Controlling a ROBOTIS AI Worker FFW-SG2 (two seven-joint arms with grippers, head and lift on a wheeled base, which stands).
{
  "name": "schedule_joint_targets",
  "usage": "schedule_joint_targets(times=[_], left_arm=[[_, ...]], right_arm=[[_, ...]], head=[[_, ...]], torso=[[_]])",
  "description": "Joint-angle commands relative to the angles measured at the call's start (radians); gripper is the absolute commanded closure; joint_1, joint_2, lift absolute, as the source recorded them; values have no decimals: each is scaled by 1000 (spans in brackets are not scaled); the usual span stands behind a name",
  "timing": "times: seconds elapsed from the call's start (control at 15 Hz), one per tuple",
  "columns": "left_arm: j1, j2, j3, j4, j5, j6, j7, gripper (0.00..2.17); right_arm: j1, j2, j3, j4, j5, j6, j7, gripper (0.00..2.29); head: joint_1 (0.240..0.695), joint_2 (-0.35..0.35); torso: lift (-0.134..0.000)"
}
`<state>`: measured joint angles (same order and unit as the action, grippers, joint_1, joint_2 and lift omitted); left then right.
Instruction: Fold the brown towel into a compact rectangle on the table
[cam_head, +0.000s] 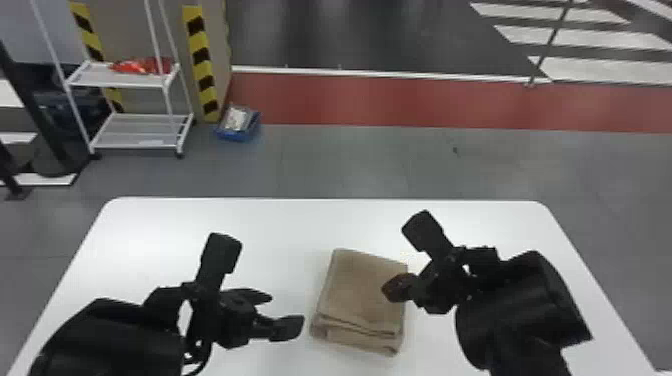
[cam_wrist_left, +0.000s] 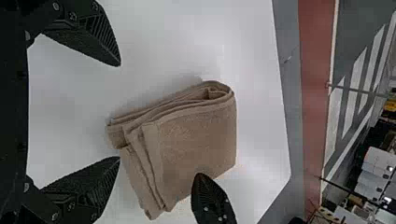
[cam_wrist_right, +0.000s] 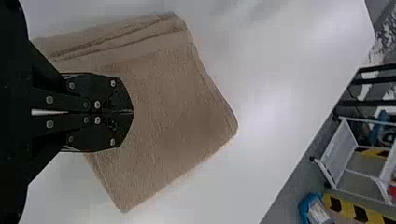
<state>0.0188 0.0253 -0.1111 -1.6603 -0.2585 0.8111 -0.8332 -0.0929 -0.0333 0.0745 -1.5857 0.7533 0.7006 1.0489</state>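
Brown towel (cam_head: 357, 292) lay flat on the white bench (cam_head: 175, 245), a little right of the middle in the head view, between the 2 claws. Left claw (cam_head: 287, 309) was off the towel's left side, above the bench and apart from the cloth. Its 2 fingers stood wide, with bare space between the tips. Right claw (cam_head: 396, 288) was over the towel's right-hand part, tips directed inward from that side; in the right wrist view its 2 fingers met along their length, narrow. Whether those tips touched the cloth, could not tell.

Towel: already folded into a compact, thick packet, roughly rectangular, 4 corners, set slightly askew to the bench's far edge. Upper face plain and mostly smooth, finely textured, a dull light brown. Along the side nearest the robot, stacked layers showed; their edges did not line up, the lower ones sticking out past the top one. A hem band ran beside that layered side. Left wrist view gave the left side as several layers lying close together, curling round at the far end into a rounded fold with a small hollow inside. Far side looked neater, nearly straight.
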Motion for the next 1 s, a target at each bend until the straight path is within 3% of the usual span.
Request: schedule_joint_targets(times=[0.0, 0.33, 0.6, 0.8, 0.93], left_arm=[[10, -2, -21, -9, 50, -36, 49, 191], [23, -8, -61, 2, 65, -78, 77, 191], [29, -5, -47, 1, 65, -78, 77, 191], [29, -5, -48, 1, 64, -78, 75, 191], [29, -7, -53, 1, 64, -78, 77, 191]], right_arm=[[-53, 1, -35, 62, -52, 10, -64, 1993], [-146, 1, -35, 279, -46, -8, -182, 1993], [-120, -3, -45, 270, -52, -36, -167, 1993], [-102, 1, -90, 148, -246, -39, -170, 1993], [-114, 13, -75, 159, -295, -78, -210, 1993]], head=[[695, -96], [695, -168], [695, -183], [695, -175], [695, -151]], torso=[[0], [0], [0], [0], [0]])
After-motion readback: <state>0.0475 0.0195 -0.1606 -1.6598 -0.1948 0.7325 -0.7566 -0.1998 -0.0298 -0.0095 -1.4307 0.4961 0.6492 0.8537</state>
